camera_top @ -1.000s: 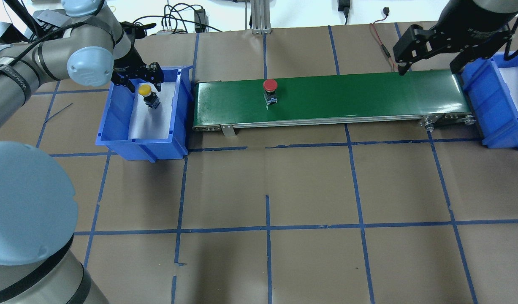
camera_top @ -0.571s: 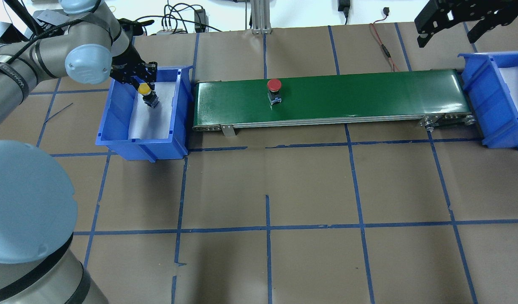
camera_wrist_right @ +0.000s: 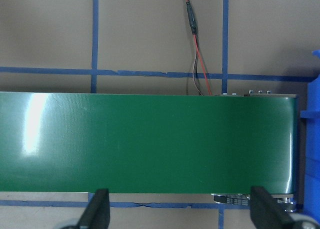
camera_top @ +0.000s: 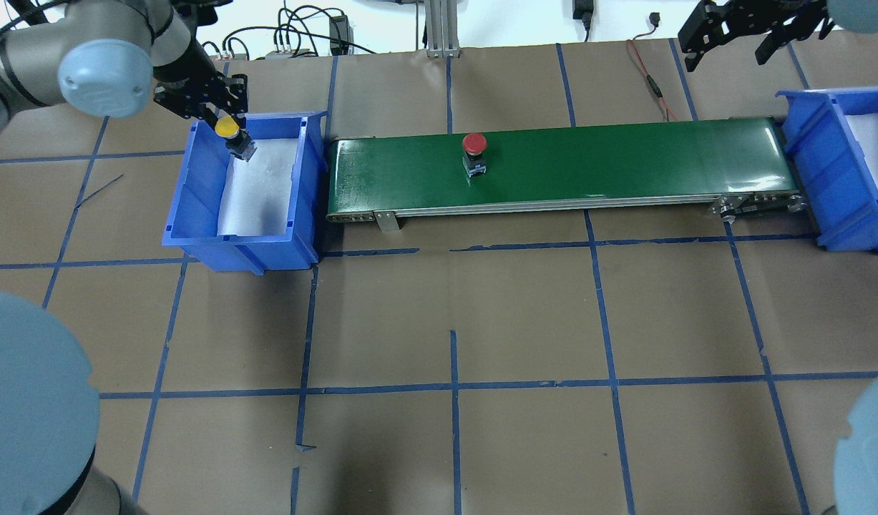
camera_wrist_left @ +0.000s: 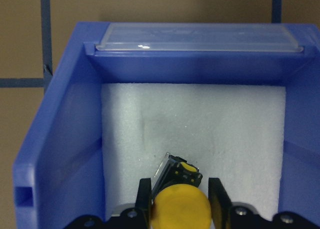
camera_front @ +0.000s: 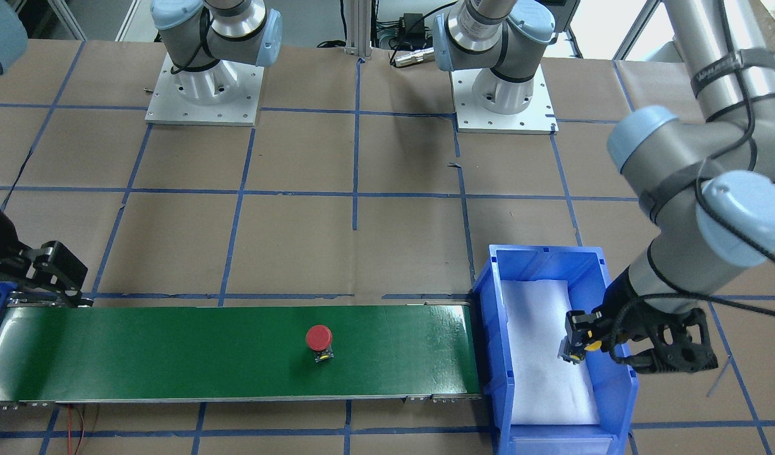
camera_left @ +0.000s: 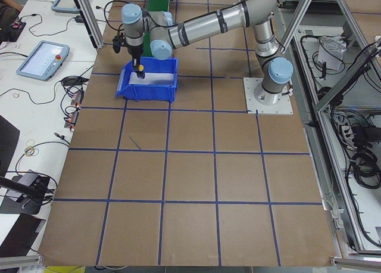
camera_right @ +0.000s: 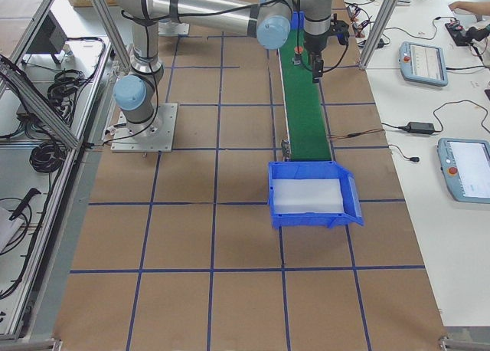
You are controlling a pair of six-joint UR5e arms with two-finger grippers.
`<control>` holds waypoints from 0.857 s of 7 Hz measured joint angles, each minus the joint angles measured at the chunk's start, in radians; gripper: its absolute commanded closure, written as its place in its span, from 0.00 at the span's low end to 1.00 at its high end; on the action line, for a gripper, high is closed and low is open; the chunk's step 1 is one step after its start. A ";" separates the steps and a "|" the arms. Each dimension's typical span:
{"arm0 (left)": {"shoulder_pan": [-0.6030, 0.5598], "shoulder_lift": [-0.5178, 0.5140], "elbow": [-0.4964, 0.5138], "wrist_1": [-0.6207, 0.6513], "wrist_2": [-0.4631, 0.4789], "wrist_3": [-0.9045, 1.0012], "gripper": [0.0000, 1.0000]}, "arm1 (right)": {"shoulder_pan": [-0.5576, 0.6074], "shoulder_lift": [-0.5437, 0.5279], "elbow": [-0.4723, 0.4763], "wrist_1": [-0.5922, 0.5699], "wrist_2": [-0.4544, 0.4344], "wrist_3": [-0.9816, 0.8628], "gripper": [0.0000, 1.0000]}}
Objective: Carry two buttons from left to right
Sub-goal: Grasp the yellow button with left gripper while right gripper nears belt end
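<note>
The yellow button (camera_top: 227,127) hangs tilted over the far end of the left blue bin (camera_top: 195,187), with my left gripper (camera_top: 229,120) shut on its cap. In the left wrist view the yellow button (camera_wrist_left: 181,210) sits between both fingers (camera_wrist_left: 145,198), its body pointing at the white foam. The front-facing view shows my left gripper (camera_front: 582,338) holding it inside the left blue bin (camera_front: 488,354). The red button (camera_top: 474,144) stands upright on the green belt (camera_top: 625,157), left of its middle; the front-facing view shows this red button (camera_front: 318,338) too. My right gripper (camera_top: 728,44) is open and empty, behind the belt's right end; its fingers (camera_wrist_right: 97,211) spread wide.
A second blue bin (camera_top: 818,168) with white foam stands at the belt's right end, also seen as the near blue bin (camera_right: 314,213) in the exterior right view. A red-and-black cable (camera_top: 650,79) lies behind the belt. Blue tape lines grid the brown table.
My left gripper closed on the yellow button and raised it straight up. The red button drifted right on the belt. My right gripper moved down and back.
</note>
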 measured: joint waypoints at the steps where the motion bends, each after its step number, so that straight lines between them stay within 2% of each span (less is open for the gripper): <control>1: -0.024 0.055 0.006 -0.063 0.000 -0.042 0.98 | -0.001 0.017 0.038 -0.020 0.001 -0.020 0.00; 3: -0.144 0.094 0.034 -0.108 0.033 -0.174 0.98 | -0.016 0.067 0.084 -0.041 0.009 -0.074 0.00; 6: -0.297 -0.003 0.049 -0.049 0.039 -0.376 0.98 | -0.048 0.157 0.017 -0.049 0.013 -0.203 0.01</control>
